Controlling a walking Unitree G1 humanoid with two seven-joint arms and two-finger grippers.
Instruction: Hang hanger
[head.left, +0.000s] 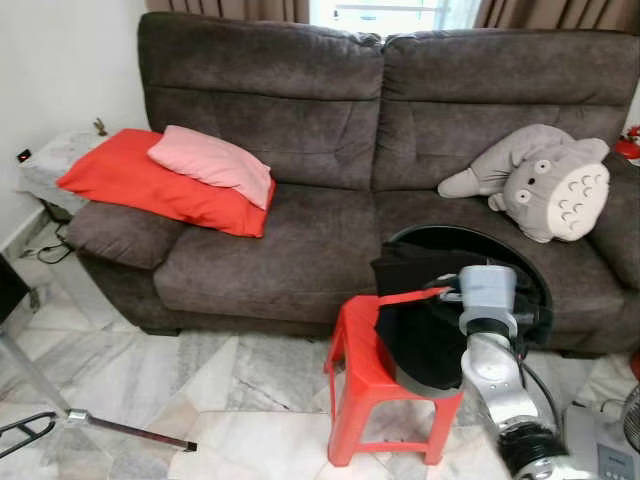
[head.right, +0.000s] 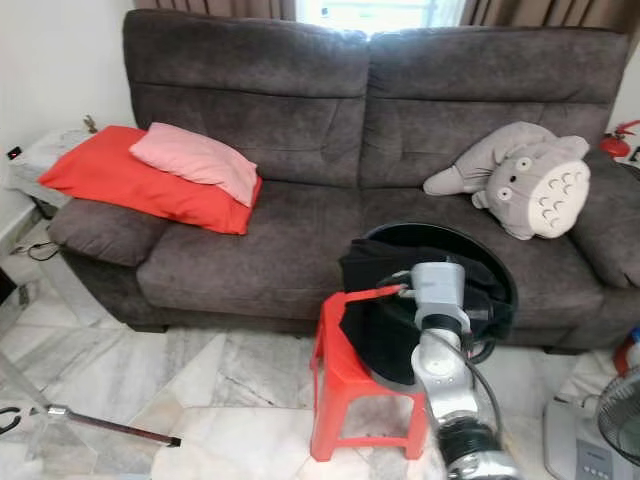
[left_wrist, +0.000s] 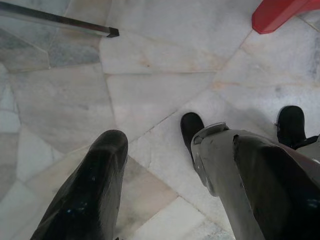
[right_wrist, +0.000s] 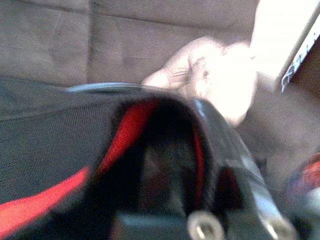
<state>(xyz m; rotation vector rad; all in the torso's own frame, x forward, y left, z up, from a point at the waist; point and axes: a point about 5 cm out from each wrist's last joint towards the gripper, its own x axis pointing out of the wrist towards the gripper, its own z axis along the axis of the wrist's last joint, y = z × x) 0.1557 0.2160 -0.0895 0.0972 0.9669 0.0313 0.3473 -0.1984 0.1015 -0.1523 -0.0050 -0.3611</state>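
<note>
A red hanger (head.left: 410, 296) carries a black garment (head.left: 425, 335) that droops over the red plastic stool (head.left: 360, 375) in front of the sofa. My right gripper (head.left: 447, 293) is raised over the stool and shut on the hanger at the garment's top. In the right wrist view, which is blurred, the red hanger (right_wrist: 127, 127) and black cloth (right_wrist: 45, 130) sit between the fingers. My left gripper (left_wrist: 160, 145) hangs low over the marble floor, open and holding nothing.
A brown sofa (head.left: 290, 250) holds a red cushion (head.left: 150, 180), a pink pillow (head.left: 215, 162) and a grey plush toy (head.left: 545, 180). A round black tub stands on the stool behind the garment. A metal rack foot (head.left: 130, 430) lies on the floor at left. A white fan (head.right: 600, 420) stands at right.
</note>
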